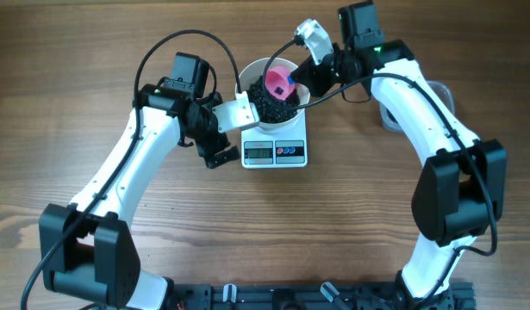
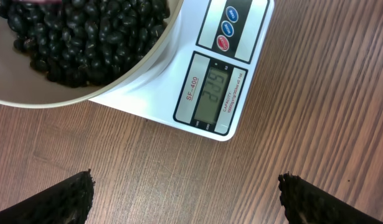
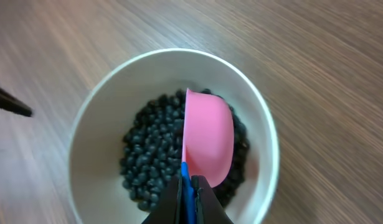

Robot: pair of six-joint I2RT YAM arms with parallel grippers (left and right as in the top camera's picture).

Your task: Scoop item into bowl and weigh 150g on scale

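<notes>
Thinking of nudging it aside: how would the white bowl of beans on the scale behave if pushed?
The bowl looks glossy and rigid, so it would probably slide, not flex, on the smooth scale. The heap of beans likely keeps it bottom-heavy and hard to tip. Jolted, the loose round beans may shift.

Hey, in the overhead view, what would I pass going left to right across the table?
left gripper → bowl of black beans → right gripper, shut on the pink scoop → clear tub. The scale sits under the bowl, so it has no place of its own.
</notes>
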